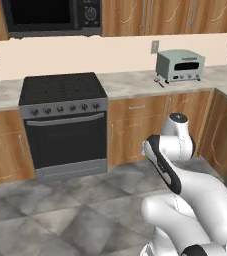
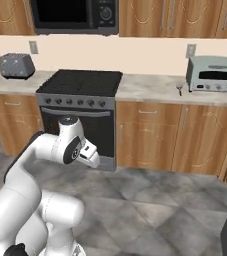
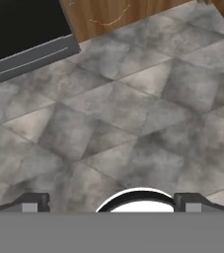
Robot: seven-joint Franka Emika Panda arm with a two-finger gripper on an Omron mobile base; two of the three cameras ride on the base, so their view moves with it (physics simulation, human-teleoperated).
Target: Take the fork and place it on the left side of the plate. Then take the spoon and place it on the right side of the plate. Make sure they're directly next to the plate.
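Right up close in the hand view, the gripper (image 3: 112,203) points down at the grey tiled floor (image 3: 133,113), and its two dark fingertips (image 3: 34,202) sit far apart, so it is wide open with nothing in it. At 11 o'clock in that view is the bottom edge of the black stove (image 3: 29,52). In the base views the white arm (image 2: 45,165) is folded up over the floor, well away from the bench (image 2: 150,87). On the bench lies a small pale thing that looks like the fork (image 2: 180,89), just beside the front left corner of the pale green toaster oven (image 2: 212,74). From the arm it is off at 2 o'clock in the right base view. It is too small to tell which end has the prongs. Its long side runs from 12 to 6 o'clock there, from the wall toward the bench edge. In the left base view the fork (image 1: 158,81) slants from 11 to 5 o'clock. A grey toaster (image 2: 16,65) stands on the bench at the other side of the stove, and a black microwave (image 2: 75,15) hangs above it.
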